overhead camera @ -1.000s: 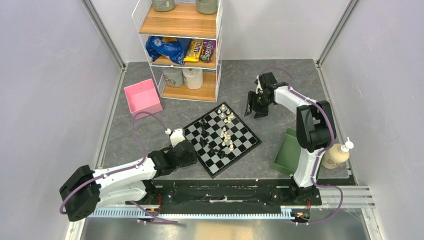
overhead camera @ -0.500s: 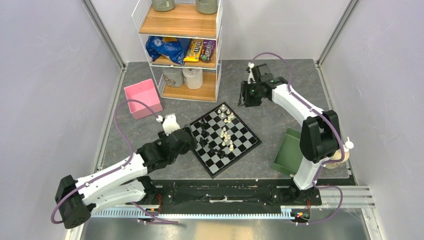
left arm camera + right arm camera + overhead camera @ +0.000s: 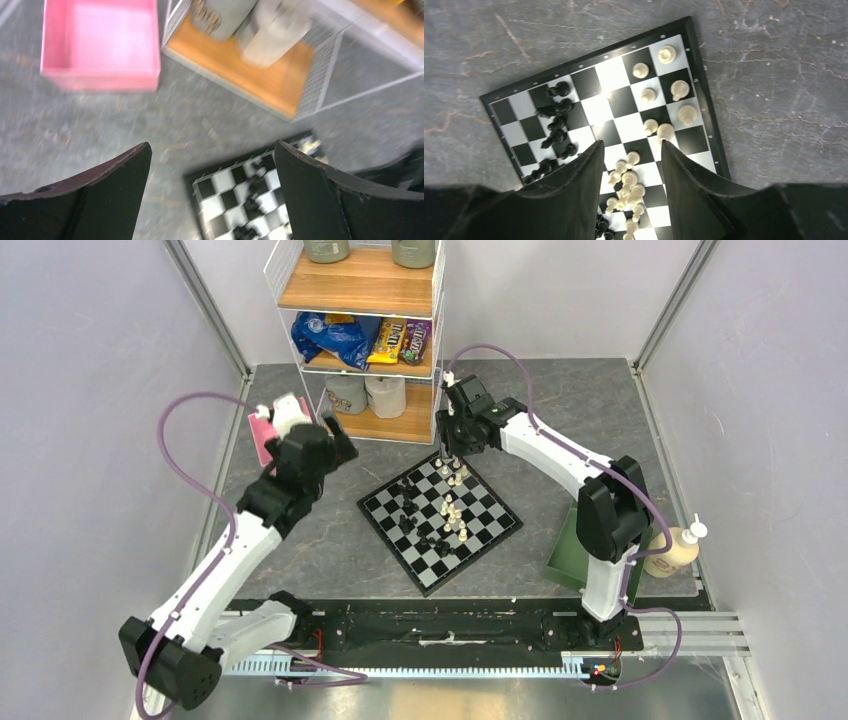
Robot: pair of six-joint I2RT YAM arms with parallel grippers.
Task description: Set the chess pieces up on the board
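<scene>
Right wrist: right gripper point(image 3: 631, 147) gapes empty over the board point(image 3: 611, 75), cream pieces point(image 3: 679, 89) ahead-right of its jaws, black pieces point(image 3: 560, 107) ahead-left. Left gripper point(image 3: 212, 147) spread wide, board's corner well beyond its jaws.

Chess pieces point(image 3: 452, 512) on board point(image 3: 488, 508); shelf point(image 3: 362, 282) behind board; box point(image 3: 100, 42) left of shelf; tray point(image 3: 568, 545) right of board.

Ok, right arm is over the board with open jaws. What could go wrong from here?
1. The cream pieces bunch tightly in the middle of the board, right under the right gripper; closing on one could topple its neighbours.
2. Black pieces stand in a tight row close by; a descent may clip them.
3. The left gripper hangs open near the shelf and pink box, its view blurred; a swing could hit either.
</scene>
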